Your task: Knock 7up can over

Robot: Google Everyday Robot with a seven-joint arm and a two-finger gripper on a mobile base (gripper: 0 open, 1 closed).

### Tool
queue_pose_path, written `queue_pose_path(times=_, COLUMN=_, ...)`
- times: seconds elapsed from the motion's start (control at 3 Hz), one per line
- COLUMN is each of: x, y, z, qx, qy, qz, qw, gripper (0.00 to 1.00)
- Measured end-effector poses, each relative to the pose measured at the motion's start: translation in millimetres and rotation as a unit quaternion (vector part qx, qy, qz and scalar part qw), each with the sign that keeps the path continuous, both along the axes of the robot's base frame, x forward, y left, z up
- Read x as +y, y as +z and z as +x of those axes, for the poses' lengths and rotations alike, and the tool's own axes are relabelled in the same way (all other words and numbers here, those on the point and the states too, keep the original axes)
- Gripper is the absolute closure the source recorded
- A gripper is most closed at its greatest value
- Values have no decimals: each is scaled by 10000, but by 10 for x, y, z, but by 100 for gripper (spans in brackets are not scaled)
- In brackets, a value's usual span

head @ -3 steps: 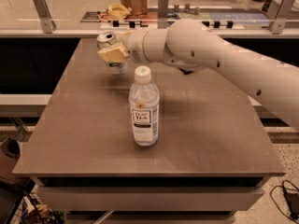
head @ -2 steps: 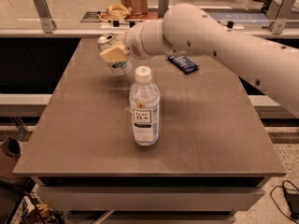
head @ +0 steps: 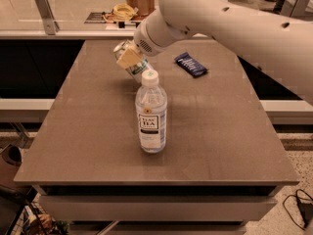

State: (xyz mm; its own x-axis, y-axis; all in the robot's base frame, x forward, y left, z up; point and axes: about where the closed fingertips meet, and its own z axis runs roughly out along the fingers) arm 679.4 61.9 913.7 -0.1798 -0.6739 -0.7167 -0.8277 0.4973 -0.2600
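Grey-brown matte laminate forms the flat rectangular counter [head: 220, 131]. At upper centre of the frame, the 7up can [head: 138, 68], a small aluminium cylinder with a white-green body and silver top, is held tilted above the counter, its top leaning toward the upper left. The pincer [head: 128, 58], with a tan pad, lies against the can's upper side at the end of a smooth white arm [head: 220, 18] entering from the upper right. The pincer is clenched on the can. A clear plastic tea bottle [head: 150, 114] with a white cap stands upright at centre, just below the can. A flat dark blue snack wrapper [head: 190, 64] lies to the can's right.
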Motion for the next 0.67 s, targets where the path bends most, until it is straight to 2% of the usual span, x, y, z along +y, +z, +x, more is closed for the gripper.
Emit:
queue_pose_path(times=0.33, x=-35, y=-72, z=18, qx=244, qy=-58, qz=-784, qw=9966, gripper=100)
queue_pose_path(times=0.67, x=80, y=-186, z=19, qx=468, qy=41, qz=-1411, qw=9889, gripper=100)
